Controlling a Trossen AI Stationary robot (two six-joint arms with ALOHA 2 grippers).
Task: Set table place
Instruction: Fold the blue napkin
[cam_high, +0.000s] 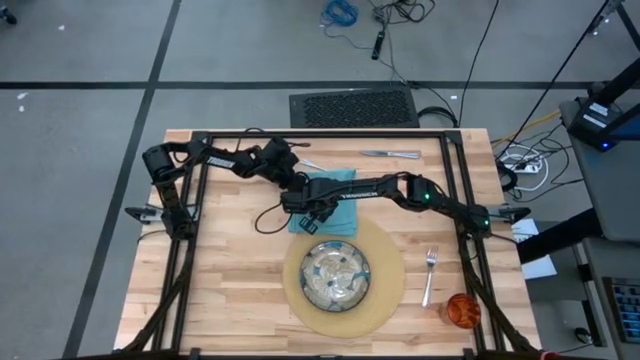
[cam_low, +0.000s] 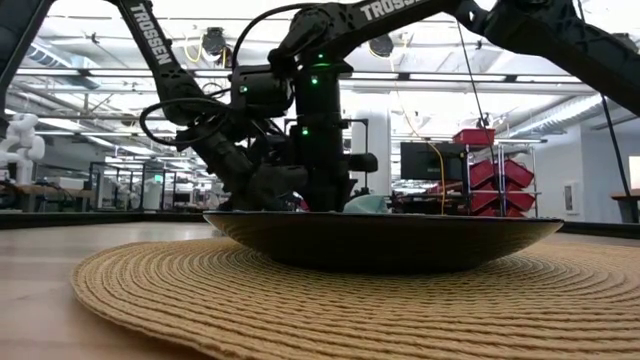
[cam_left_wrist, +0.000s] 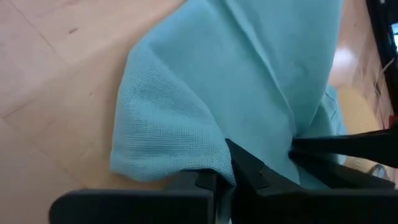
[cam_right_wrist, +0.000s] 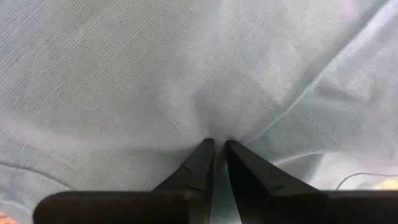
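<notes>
High: both grippers meet on napkin, frame center, above placemat and plate. 
Low: arms behind plate, napkin barely visible. 
Left wrist: left gripper pinching napkin edge. 
Right wrist: right gripper nearly closed, pinching cloth.

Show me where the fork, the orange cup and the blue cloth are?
fork (cam_high: 429, 275): high view, middle of its handle.
orange cup (cam_high: 462, 310): high view, centre of its rim opening.
teal napkin (cam_left_wrist: 217, 81): left wrist view, its flat middle.
</notes>
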